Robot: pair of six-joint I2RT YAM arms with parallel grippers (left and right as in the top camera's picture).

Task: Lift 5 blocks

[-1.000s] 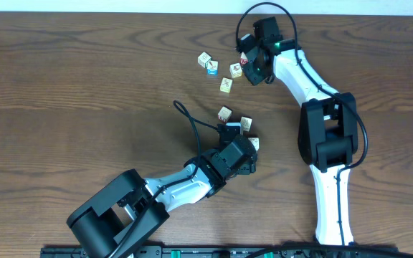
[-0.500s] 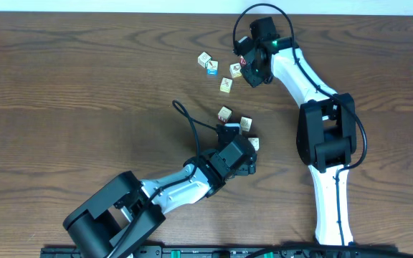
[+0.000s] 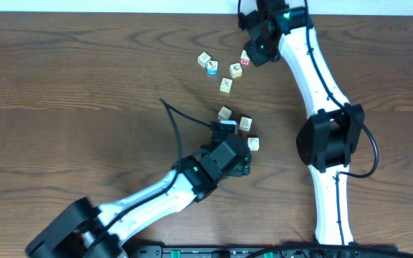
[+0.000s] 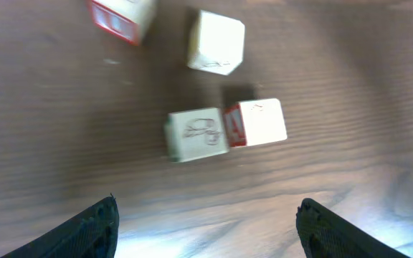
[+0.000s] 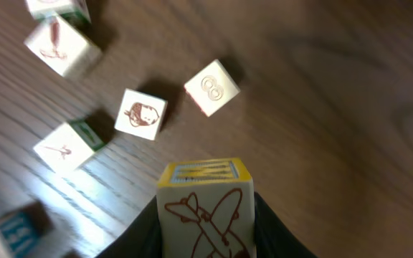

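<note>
The right hand (image 5: 205,223) has drawn back from the scattered blocks (image 3: 226,85) toward the far edge of the bench (image 3: 84,107). It is clenched on one block (image 5: 205,193) with a red aeroplane print, carried clear above the wood, so one lift looks done. The left hand (image 4: 206,222) has spread wider and hangs released over the cluster near the bench's middle, above two touching cubes (image 4: 198,135), rising away from them

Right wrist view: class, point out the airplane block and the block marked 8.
airplane block (image 5: 205,208), right wrist view, on its printed face.
block marked 8 (image 5: 211,87), right wrist view, on the 8 print.
</note>
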